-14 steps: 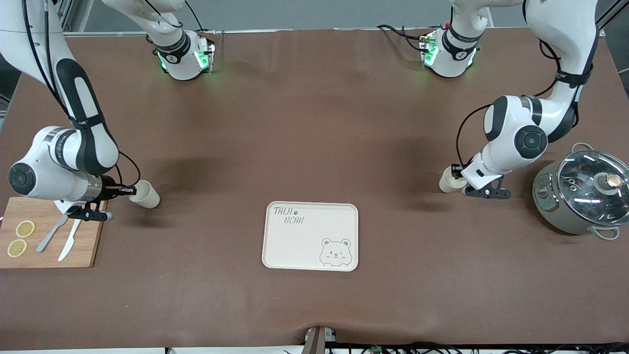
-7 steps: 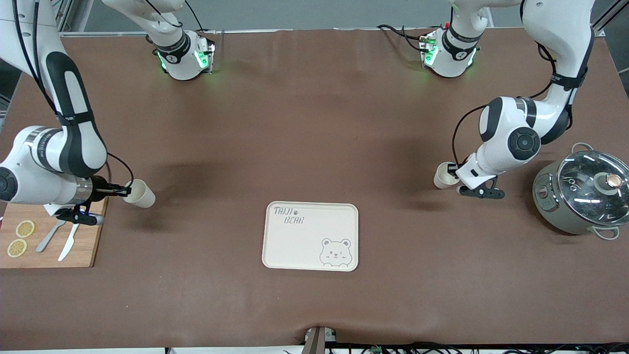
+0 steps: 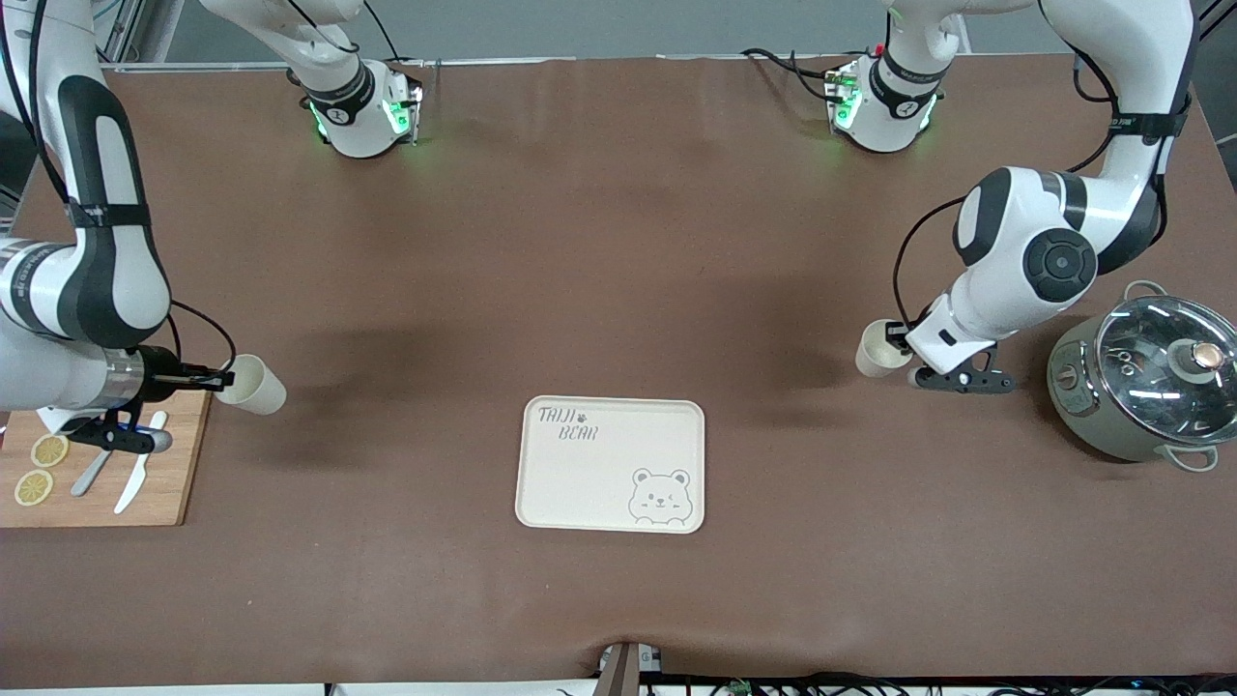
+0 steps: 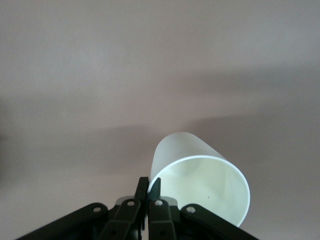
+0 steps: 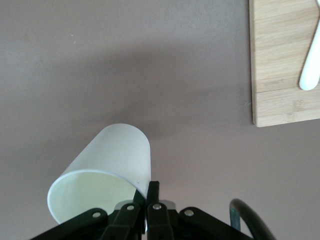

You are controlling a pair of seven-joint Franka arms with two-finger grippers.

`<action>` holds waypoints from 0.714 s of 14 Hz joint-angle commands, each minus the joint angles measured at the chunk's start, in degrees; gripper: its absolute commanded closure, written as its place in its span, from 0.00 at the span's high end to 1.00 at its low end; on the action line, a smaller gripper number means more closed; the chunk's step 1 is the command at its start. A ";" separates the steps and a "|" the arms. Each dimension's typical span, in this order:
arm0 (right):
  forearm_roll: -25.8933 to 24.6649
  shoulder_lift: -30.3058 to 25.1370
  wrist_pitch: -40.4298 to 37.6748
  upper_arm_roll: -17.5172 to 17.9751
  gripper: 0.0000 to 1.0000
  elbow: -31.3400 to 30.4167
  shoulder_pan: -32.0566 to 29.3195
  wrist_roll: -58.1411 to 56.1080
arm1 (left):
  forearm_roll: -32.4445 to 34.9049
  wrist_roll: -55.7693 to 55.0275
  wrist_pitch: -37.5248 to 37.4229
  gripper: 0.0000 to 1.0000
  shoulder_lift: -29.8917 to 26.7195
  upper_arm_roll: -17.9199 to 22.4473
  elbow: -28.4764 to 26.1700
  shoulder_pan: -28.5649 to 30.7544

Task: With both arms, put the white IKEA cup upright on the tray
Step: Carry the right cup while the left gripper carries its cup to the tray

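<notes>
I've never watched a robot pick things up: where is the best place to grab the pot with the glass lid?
Probably the loop handles on the pot, coming from above. Its body is wide and round, likely too broad for two fingers, while the lid knob would lift only the lid.

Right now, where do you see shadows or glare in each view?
Front view: glare on the pot's glass lid, soft arm shadows on the table. Left wrist view: broad shadow band beside the held cup. Right wrist view: a shadow above its cup.

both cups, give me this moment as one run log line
left tool: shut on cup rim, over table | right tool: shut on second cup rim, beside cutting board | tray: bare
</notes>
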 commanded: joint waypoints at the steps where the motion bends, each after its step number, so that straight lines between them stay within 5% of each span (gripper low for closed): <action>1: -0.13 -0.09 -3.80 0.17 0.00 3.73 1.18 0.57 | -1.29 -12.41 -1.42 0.00 7.19 -3.00 9.91 -1.37; 10: 0.66 0.35 -4.69 0.17 0.00 7.78 10.84 13.55 | -4.27 -44.17 -2.91 0.00 21.52 -3.19 31.54 -10.33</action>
